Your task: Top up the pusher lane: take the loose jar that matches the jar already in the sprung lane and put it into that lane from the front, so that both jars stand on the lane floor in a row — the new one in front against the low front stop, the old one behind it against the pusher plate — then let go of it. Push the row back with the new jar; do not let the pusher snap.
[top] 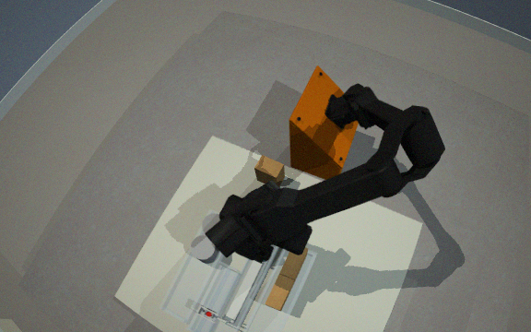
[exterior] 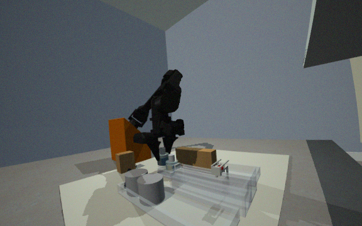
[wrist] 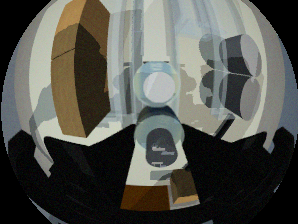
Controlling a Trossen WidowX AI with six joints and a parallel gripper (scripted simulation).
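Note:
My gripper [exterior: 163,156] [wrist: 158,128] is shut on a small clear bluish jar [exterior: 163,161] [wrist: 160,134] with a grey lid, which looks upright. The jar is at the front end of the clear rack [exterior: 254,185]. Just behind it, a similar jar [exterior: 171,166] [wrist: 159,86] with a pale lid stands in the lane. The two look close together; whether they touch, and whether the held jar's base is on the lane floor, I cannot tell. My hand hides both jars in the top view. The front stop and pusher plate are not clearly visible.
Two grey cylinders [top: 202,248] [exterior: 151,189] [wrist: 250,97] stand at one side of the rack, long brown blocks [top: 280,292] [exterior: 188,156] [wrist: 64,75] at the other. A small brown block [top: 270,168] [exterior: 125,162] [wrist: 184,185] and an orange block [top: 313,101] [exterior: 117,139] [wrist: 142,198] stand beyond its front.

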